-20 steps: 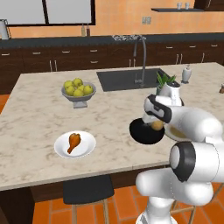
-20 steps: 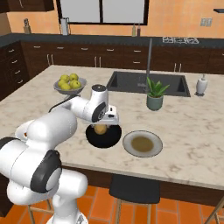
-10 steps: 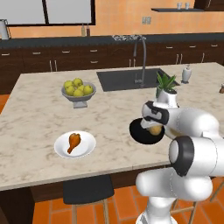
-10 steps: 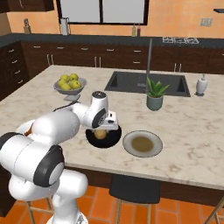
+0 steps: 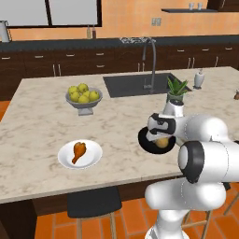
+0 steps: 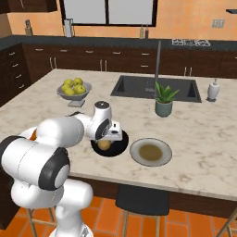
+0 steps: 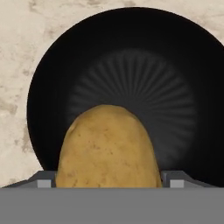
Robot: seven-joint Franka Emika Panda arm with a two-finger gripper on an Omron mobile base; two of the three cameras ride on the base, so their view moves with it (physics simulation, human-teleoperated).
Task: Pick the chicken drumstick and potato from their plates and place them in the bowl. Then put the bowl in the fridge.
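My gripper is shut on the tan potato and holds it just above the glossy black bowl. From the base, the potato hangs under the gripper over the bowl near the counter's front edge. The orange-brown chicken drumstick lies on the white plate, well to the left. In the right base view the gripper with the potato is over the bowl, and the grey-beige plate stands bare beside it. The fridge is out of view.
A grey footed fruit bowl of yellow-green fruits stands at the back left. The sink with its tap, a potted plant and a soap dispenser lie behind the bowl. A dark stool sits under the counter's edge.
The gripper has come down a little with the potato, closer to the black bowl. The drumstick and both plates have stayed put.
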